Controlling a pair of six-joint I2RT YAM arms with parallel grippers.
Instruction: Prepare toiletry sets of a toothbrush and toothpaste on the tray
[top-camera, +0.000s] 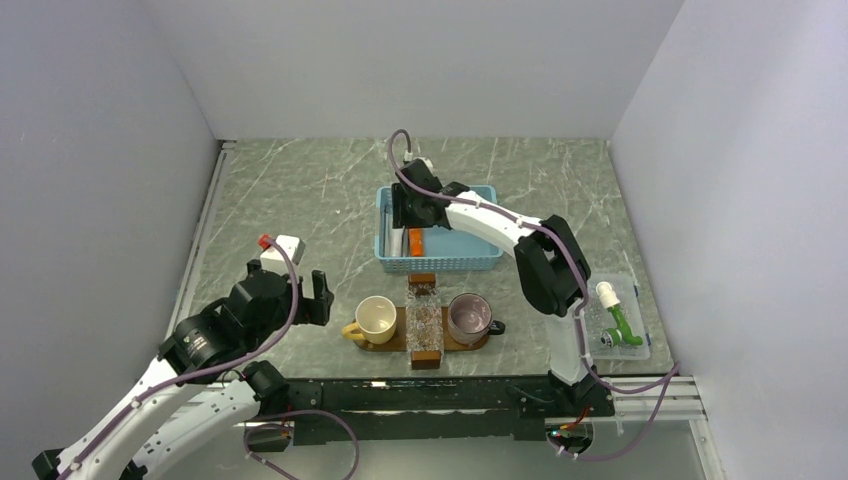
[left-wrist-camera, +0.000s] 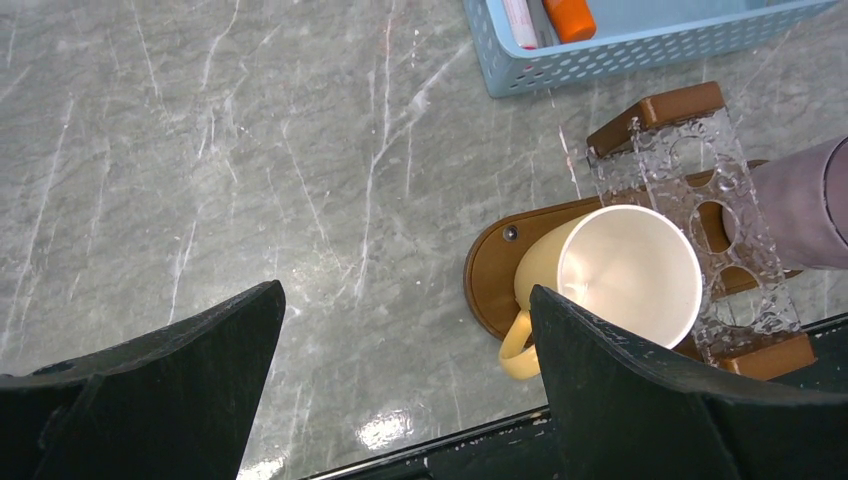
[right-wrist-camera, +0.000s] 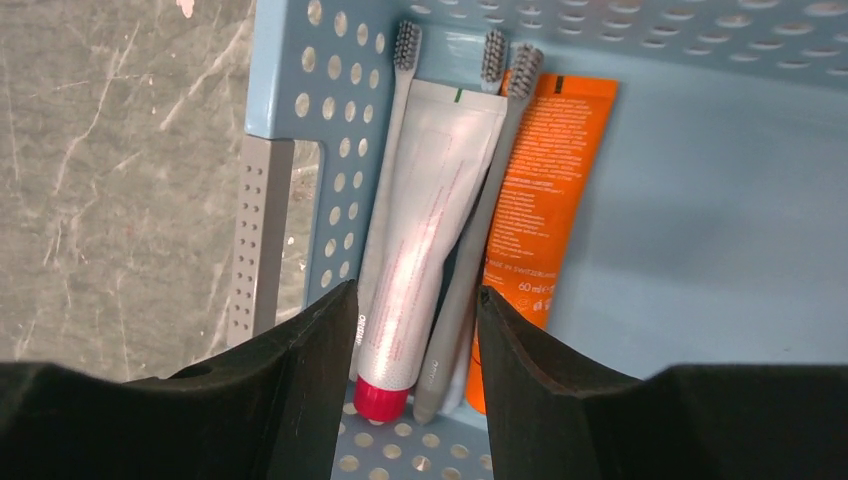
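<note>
The toothbrush (right-wrist-camera: 462, 285) lies flat in the light-blue basket (right-wrist-camera: 285, 70), wedged between a white toothpaste tube (right-wrist-camera: 425, 200) with a red cap and a flat orange tube (right-wrist-camera: 540, 190). Two more brush heads show beside it. Everything is packed against one end wall of the basket, which sits mid-worktop, beyond the tray (left-wrist-camera: 488, 275) at the near edge.

The right gripper (right-wrist-camera: 415, 295) reaches into that end, jaws half spread around the white tube and the brush handle together. I cannot tell if they touch. Packed this tight, picking just one looks awkward.

The tray carries a cream mug (left-wrist-camera: 625, 270), a clear rack (left-wrist-camera: 700, 170) and a mauve cup (left-wrist-camera: 800, 200), presumably to take the sets. The left gripper (left-wrist-camera: 405, 300) hovers with jaws wide by the tray's left end, out of the way.
</note>
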